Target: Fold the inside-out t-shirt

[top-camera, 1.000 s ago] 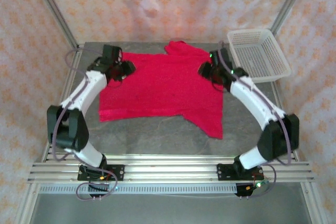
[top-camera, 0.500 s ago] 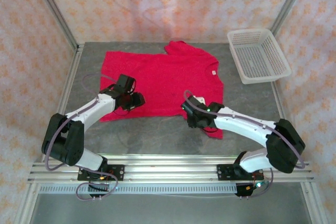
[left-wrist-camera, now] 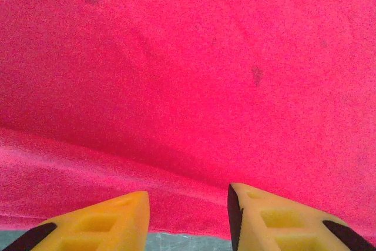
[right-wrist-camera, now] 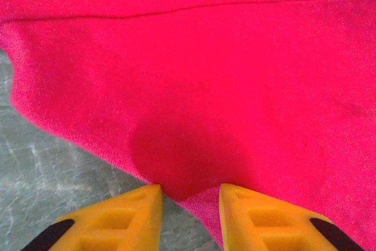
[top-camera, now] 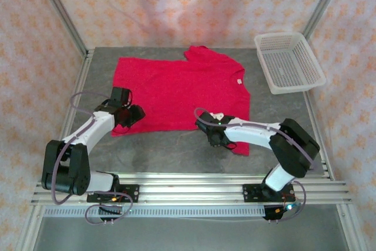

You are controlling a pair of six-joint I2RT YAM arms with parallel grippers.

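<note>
The bright red t-shirt point(top-camera: 182, 89) lies spread flat on the grey table, with a small pale tag point(top-camera: 239, 82) near its right side. My left gripper point(top-camera: 133, 116) sits low at the shirt's near-left hem. In the left wrist view its yellow fingers point(left-wrist-camera: 282, 221) stand open, and the hem point(left-wrist-camera: 188, 210) lies in the gap over a strip of table. My right gripper point(top-camera: 210, 136) is at the shirt's near edge, beside the right sleeve point(top-camera: 238, 136). There its fingers point(right-wrist-camera: 117, 221) are also open, with a point of the red cloth edge point(right-wrist-camera: 188, 186) between them.
A white plastic basket point(top-camera: 288, 61) stands at the back right of the table. Bare grey tabletop point(top-camera: 164, 148) runs between the shirt's near edge and the aluminium rail point(top-camera: 188, 189). Metal frame posts and patterned curtains enclose the cell.
Both arms have swung from the shirt's far edge to its near edge. In the last half second the left gripper has moved left to the hem corner, and the right has shifted slightly left.
</note>
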